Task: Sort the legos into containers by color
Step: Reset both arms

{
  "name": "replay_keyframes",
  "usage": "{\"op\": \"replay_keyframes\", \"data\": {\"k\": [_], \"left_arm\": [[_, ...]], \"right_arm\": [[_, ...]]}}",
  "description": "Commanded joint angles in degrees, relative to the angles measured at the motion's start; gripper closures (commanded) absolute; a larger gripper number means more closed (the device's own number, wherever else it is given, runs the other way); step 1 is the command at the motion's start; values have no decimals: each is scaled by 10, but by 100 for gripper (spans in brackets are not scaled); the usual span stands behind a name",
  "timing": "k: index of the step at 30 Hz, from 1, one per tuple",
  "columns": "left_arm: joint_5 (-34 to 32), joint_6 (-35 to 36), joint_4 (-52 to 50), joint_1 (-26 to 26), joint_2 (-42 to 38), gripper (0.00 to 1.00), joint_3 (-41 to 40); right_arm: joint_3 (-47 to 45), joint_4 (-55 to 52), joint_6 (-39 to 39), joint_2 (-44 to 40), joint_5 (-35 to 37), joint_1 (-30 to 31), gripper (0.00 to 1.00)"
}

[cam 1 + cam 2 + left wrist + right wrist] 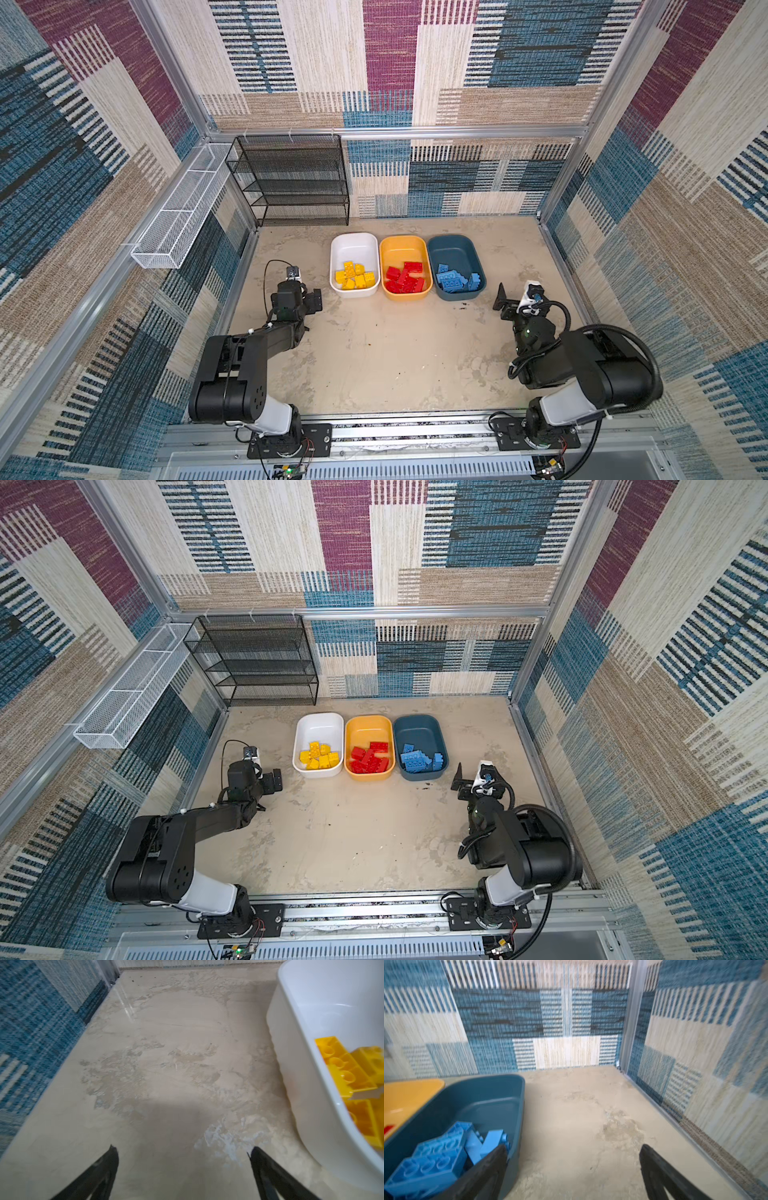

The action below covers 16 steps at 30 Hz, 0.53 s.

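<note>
Left gripper [182, 1150] and right gripper [574, 1148] both gape wide and hold nothing. Just beside the left sits the white tub [291, 1053] of yellow legos [342, 1068]. Just beside the right sits the teal tub [517, 1105] of blue legos [436, 1157]. Farther in from both, red legos [405, 277] fill the orange tub [401, 241]. A careless inward swing could knock a tub and spill bricks.

**Setting:** robotics laboratory test cell.
**Enclosure:** silver aluminium-profile frame [399, 134]; walls lined with woven patchwork carpet panels [390, 50] in blue, beige and plum.
**Work surface:** stained beige tabletop [395, 353].
**Equipment:** two black-and-white jointed robot arms, the left arm [232, 374] and the right arm [590, 365], bolted to a slotted metal front rail [415, 432]. Loose wiring and a small circuit board with a green light [286, 469] sit below the rail.
**Fixtures:** black mesh tiered shelf rack [295, 183]; long white wire basket [178, 216] hung on the frame.
</note>
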Motion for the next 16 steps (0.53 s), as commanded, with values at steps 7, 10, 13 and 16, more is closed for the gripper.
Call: {"op": "replay_keyframes", "data": {"k": [7,10,13,16], "left_arm": [[1,-1,182,4,14,1,-57],[2,-1,183,5,14,1,-57],[2,0,187,5,14,1,-59],[2,0,190,4,14,1,-59]], "right_arm": [[42,6,-7,-6,-21,-1,0],[41,16,-8,-2,-22,-1,0],[45,7,-7,-1,-22,-1,0],[40,14,-7,-3,-21,-1,0]]}}
